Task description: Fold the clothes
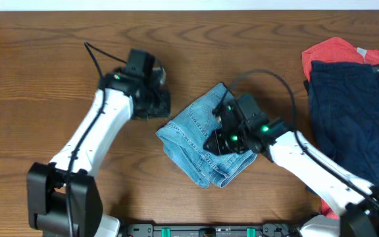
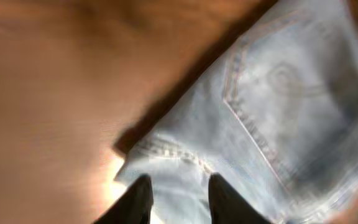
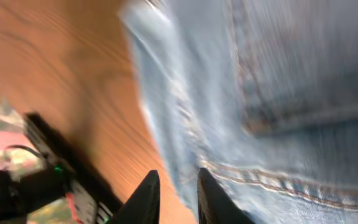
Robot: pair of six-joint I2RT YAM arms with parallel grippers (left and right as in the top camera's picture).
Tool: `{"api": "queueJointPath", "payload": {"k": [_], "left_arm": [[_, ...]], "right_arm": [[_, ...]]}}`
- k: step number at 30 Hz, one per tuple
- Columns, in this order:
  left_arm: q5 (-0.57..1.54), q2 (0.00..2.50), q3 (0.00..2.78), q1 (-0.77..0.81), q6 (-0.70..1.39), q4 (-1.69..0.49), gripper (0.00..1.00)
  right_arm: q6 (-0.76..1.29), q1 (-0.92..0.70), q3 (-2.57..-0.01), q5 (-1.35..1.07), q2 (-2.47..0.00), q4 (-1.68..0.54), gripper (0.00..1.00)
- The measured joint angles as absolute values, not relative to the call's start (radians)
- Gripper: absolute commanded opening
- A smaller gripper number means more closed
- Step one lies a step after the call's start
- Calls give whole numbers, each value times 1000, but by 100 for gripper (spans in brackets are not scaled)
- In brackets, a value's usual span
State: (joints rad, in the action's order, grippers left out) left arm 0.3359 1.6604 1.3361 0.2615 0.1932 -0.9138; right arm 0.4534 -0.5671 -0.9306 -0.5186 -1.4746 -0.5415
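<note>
A brown wood-grain table [image 1: 31,79] fills my overhead feed. The light-blue washed denim jeans [image 1: 189,141] lie near the middle of it, folded into a compact, roughly square bundle turned cornerwise, with several layers showing along its lower edge. On the left wrist feed I see a stitched back pocket [image 2: 291,87] facing up and a seamed corner of the denim closest to the camera.

The left jaws stand parted. Their two dark fingers [image 2: 138,202] hover well above the table, at the bundle's left edge, and denim shows in the gap.

The right jaws rest over the right half of the bundle. Its feed is blurred: the fingers [image 3: 146,199] are close together over a seamed edge of the jeans, and I cannot tell whether they pinch the cloth.

Well apart, at the table's right edge, a dark navy garment [image 1: 354,112] lies on a red garment [image 1: 331,51].
</note>
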Motion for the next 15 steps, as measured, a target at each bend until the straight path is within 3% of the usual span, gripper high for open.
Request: {"api": "queueJointPath", "payload": {"k": [3, 6, 7, 9, 11, 15], "left_arm": [[334, 1652, 1401, 270, 179, -1043, 32], [334, 1647, 1387, 301, 167, -1126, 50], [334, 1647, 1365, 318, 174, -1126, 52], [335, 1647, 1308, 346, 191, -1102, 53], [335, 1647, 1220, 375, 223, -1026, 52], [337, 1648, 1035, 399, 310, -816, 29]], "right_arm": [[434, -567, -998, -457, -1436, -612, 27], [425, -567, -1016, -360, -1423, -662, 32], [424, -564, -1016, -316, -1424, -678, 40], [422, -554, -1016, -263, -1430, -696, 40], [413, -527, -1016, -223, -1434, -707, 33], [408, -451, -1016, -175, -1464, -745, 17]]}}
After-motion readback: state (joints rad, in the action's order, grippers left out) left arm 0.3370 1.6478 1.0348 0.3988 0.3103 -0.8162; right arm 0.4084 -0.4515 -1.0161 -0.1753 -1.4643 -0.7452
